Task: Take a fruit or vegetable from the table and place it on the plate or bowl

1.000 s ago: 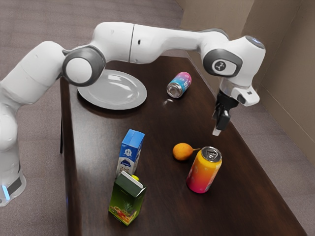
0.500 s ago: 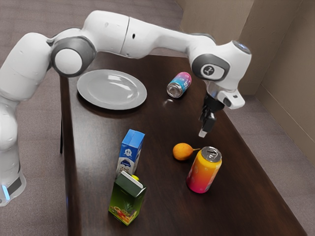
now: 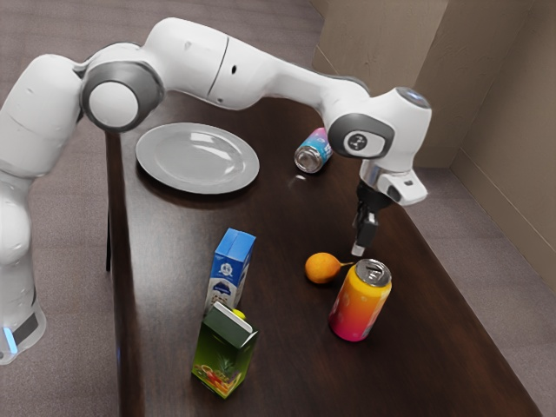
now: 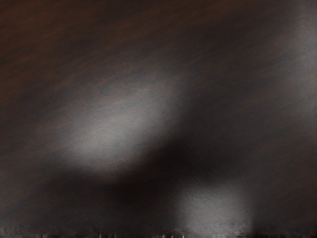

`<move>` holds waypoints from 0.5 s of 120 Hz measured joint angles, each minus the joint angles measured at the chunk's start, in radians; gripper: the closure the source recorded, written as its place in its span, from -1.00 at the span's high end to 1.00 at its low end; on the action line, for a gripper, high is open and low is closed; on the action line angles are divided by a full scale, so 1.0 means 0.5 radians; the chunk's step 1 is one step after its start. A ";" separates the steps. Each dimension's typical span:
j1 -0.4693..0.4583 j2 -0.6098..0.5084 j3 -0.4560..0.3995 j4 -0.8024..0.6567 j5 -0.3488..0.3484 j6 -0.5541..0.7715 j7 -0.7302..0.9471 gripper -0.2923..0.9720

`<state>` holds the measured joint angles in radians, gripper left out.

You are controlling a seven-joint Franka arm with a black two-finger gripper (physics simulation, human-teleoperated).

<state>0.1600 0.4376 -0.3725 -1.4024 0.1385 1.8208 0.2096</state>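
As the end effector (image 3: 361,246) hovers, the orange fruit (image 3: 321,267) lies just beside.

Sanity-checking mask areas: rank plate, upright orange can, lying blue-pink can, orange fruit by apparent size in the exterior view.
1. plate
2. upright orange can
3. lying blue-pink can and orange fruit: they look about alike, and the can lies farther from the camera, so unranked.

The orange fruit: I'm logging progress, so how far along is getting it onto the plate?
Done: nothing yet. The orange fruit lies on the table beside the upright orange can, far from the grey plate. In hand: the gripper hangs close above the fruit and the can's top, carrying nothing. Left: grasp the fruit, lift it, carry it to the plate, set it down.
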 joint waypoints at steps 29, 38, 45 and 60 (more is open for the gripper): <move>-0.001 -0.120 0.003 -0.153 -0.032 0.084 0.009 0.54; -0.001 -0.132 0.003 -0.188 -0.043 0.104 0.012 0.54; 0.000 -0.143 0.001 -0.214 -0.050 0.114 0.016 0.54; -0.001 -0.162 -0.005 -0.255 -0.061 0.129 0.023 0.54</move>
<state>0.1598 0.3564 -0.3750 -1.5297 0.1079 1.8852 0.2213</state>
